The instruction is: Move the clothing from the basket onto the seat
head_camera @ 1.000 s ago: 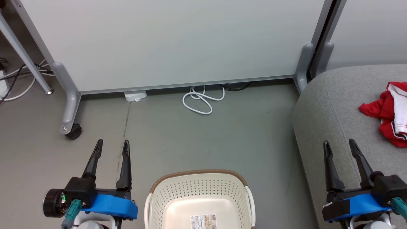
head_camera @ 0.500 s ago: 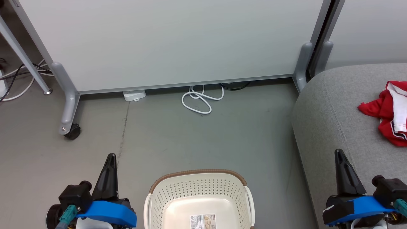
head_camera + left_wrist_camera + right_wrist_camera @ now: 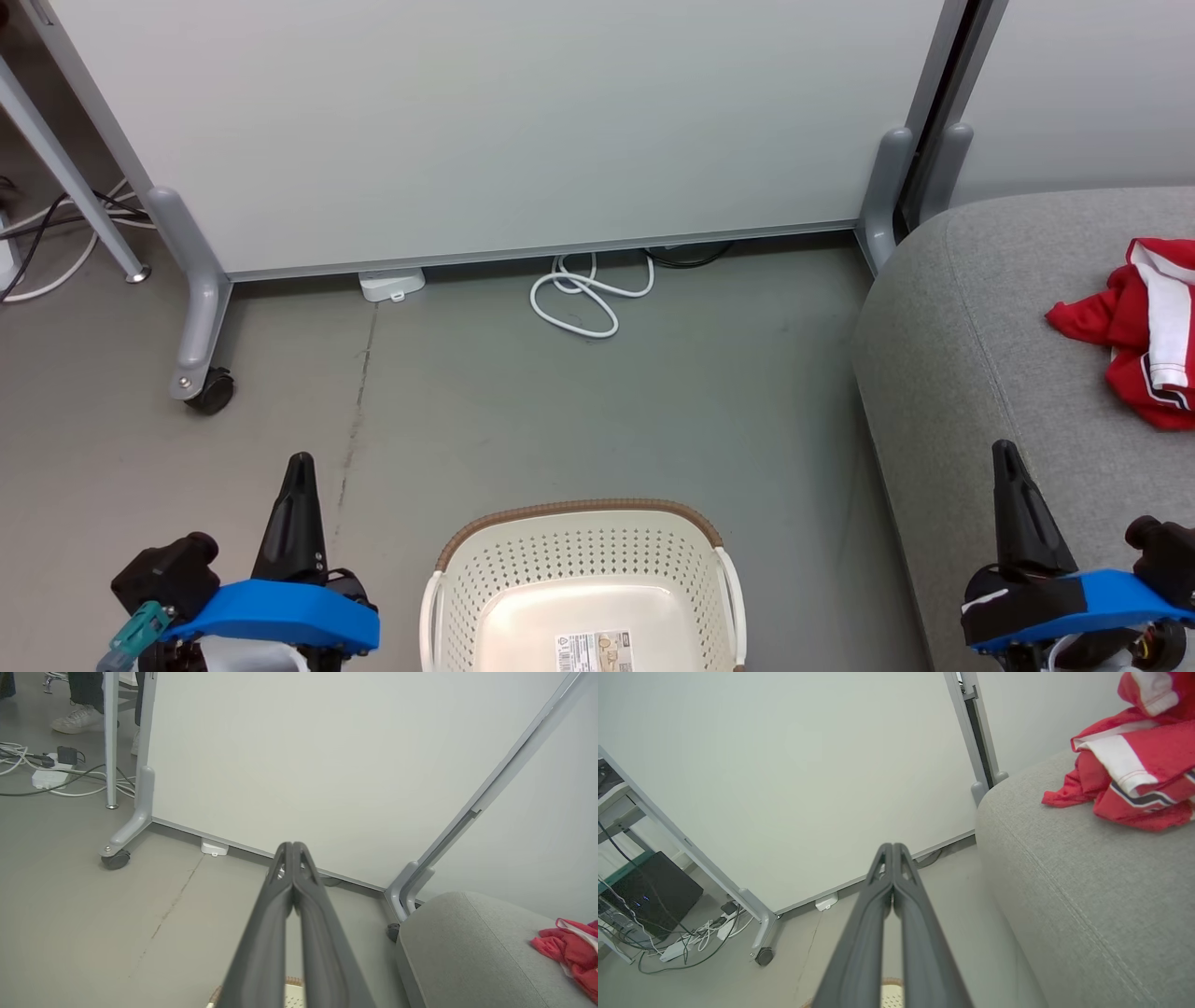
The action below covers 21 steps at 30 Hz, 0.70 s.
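Note:
The red clothing with a broad white stripe lies bunched on the grey seat at the right; it also shows in the right wrist view as clothing on the seat, and in the left wrist view as clothing. The cream basket with its brown rim stands on the floor at the bottom centre, holding just a label. My left gripper is shut, left of the basket. My right gripper is shut, over the seat's near edge. Both hold nothing.
A white partition panel on grey wheeled feet stands ahead. A coiled white cable lies on the floor by its base. More cables and a power strip lie at the far left, near a person's shoe.
Both grippers have gone from open to shut and drawn back toward the bottom of the head view. The clothing and basket have stayed put.

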{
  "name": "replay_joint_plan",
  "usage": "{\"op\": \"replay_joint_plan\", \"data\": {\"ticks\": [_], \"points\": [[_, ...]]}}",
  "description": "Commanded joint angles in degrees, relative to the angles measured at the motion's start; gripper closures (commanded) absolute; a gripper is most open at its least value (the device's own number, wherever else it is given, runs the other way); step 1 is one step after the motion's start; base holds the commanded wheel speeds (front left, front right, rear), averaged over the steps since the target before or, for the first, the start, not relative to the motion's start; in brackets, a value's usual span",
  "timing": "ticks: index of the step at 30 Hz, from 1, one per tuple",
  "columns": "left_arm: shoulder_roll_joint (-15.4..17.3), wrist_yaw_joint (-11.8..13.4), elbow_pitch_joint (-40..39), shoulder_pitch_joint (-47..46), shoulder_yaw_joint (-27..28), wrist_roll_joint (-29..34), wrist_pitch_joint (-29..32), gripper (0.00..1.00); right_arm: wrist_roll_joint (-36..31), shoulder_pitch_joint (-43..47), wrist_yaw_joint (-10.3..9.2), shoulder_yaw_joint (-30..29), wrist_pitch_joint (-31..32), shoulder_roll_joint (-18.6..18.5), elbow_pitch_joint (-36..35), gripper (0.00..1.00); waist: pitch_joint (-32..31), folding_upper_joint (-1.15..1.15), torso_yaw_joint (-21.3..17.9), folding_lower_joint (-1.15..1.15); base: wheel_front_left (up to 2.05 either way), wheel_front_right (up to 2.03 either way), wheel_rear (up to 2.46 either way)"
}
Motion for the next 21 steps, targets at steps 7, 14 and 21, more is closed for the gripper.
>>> {"op": "replay_joint_plan", "data": {"ticks": [7,14,21], "points": [[0.1,-0.3,-1.2,-1.7,1.1,-7.8,1.7,1.00,8.1,-1.4,0.00,-0.1,1.9,-0.2,-0.7,1.00,-0.1,0.00,-0.1,0.00,0.00,0.00,0.00],[0.0,-0.5,-1.4,-1.9,1.8,-13.9,3.2,1.00,14.3,-1.7,0.01,-0.1,3.4,-0.2,-0.5,1.00,-0.3,0.00,-0.3,0.00,0.00,0.00,0.00],[-0.1,-0.6,-1.5,-2.0,2.5,-19.6,4.6,1.00,20.1,-2.0,0.01,-0.2,4.8,-0.2,-0.4,1.00,-0.4,0.00,-0.4,0.00,0.00,0.00,0.00]]}}
